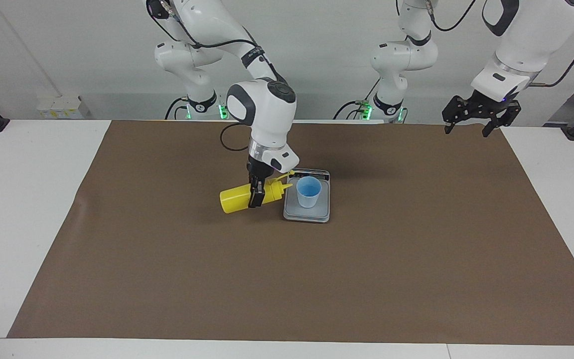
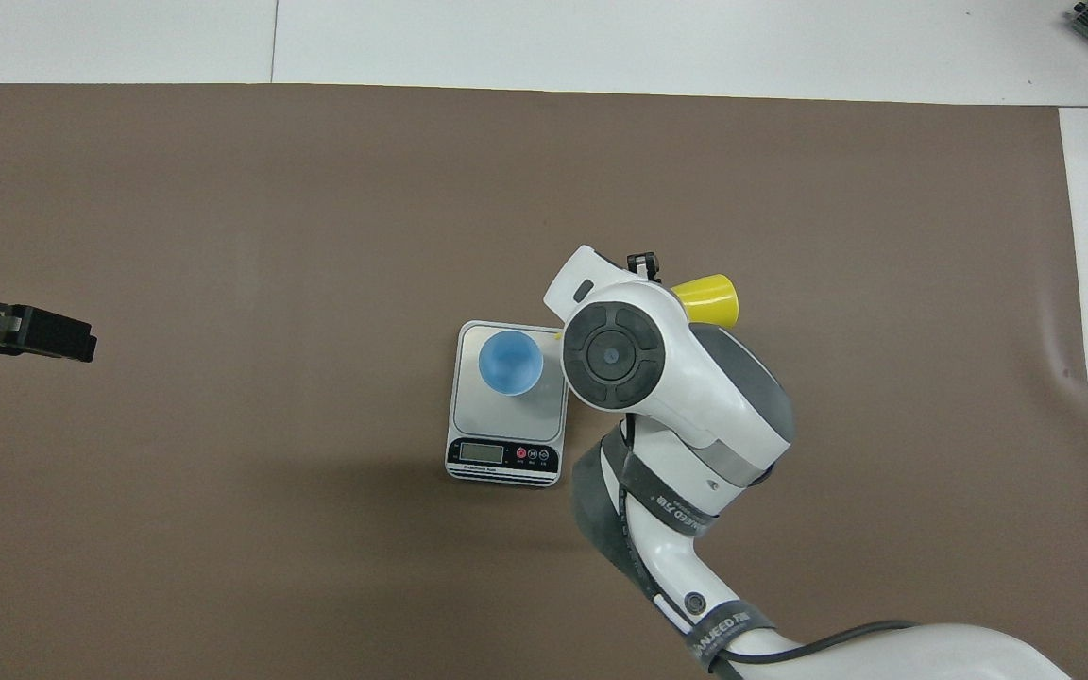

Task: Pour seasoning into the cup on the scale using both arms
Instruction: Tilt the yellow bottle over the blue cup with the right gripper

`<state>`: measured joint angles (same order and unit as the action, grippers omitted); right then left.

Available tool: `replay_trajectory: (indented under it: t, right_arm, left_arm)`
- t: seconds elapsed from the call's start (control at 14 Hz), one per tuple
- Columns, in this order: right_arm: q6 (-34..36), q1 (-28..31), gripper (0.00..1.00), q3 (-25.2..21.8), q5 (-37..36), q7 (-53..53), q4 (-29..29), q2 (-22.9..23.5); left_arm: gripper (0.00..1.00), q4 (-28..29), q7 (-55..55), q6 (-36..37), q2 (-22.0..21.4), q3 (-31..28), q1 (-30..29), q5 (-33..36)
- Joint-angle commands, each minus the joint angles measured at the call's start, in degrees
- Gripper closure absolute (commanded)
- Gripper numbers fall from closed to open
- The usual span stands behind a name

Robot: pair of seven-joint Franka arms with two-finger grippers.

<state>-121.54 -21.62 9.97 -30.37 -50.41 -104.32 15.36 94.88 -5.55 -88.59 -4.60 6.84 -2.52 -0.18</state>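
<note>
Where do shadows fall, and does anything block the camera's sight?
Facing view: a soft dark shadow lies on the brown mat under the bright yellow plastic squeeze bottle. Overhead view: the white right arm covers most of that bottle, only its base showing.
</note>
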Motion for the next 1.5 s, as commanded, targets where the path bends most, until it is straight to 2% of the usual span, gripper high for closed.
replay_trajectory:
  t: [0.0, 0.36, 0.5, 0.93, 1.21, 1.42]
  right_arm:
    - [1.39, -2.54, 1.0, -0.04, -5.82, 4.43, 1.22, 0.72]
    - [1.3, -3.08, 1.0, 0.05, -14.09, 6.29, 1.22, 0.98]
    - [1.91, -5.35, 1.0, -0.04, -18.03, 7.6, 1.31, 1.51]
    - [8.76, -9.75, 1.0, 0.05, -28.76, 13.85, 0.52, 2.22]
    - [11.83, -11.94, 1.0, -0.04, -30.97, 14.28, -0.63, 1.86]
    - [11.94, -13.27, 1.0, 0.05, -36.32, 17.36, -2.99, 0.73]
  left_arm:
    - [0.0, 2.06, 0.45, -0.53, -1.91, 0.37, -0.64, 0.18]
    - [0.0, 2.06, 0.45, -0.53, -1.91, 0.37, -0.64, 0.18]
    - [0.0, 2.06, 0.45, -0.53, -1.91, 0.37, -0.64, 0.18]
    - [0.0, 2.06, 0.45, -0.53, -1.91, 0.37, -0.64, 0.18]
    - [0.0, 2.06, 0.45, -0.44, -1.91, 0.37, -0.64, 0.18]
    - [0.0, 1.97, 0.45, -0.53, -1.91, 0.37, -0.64, 0.18]
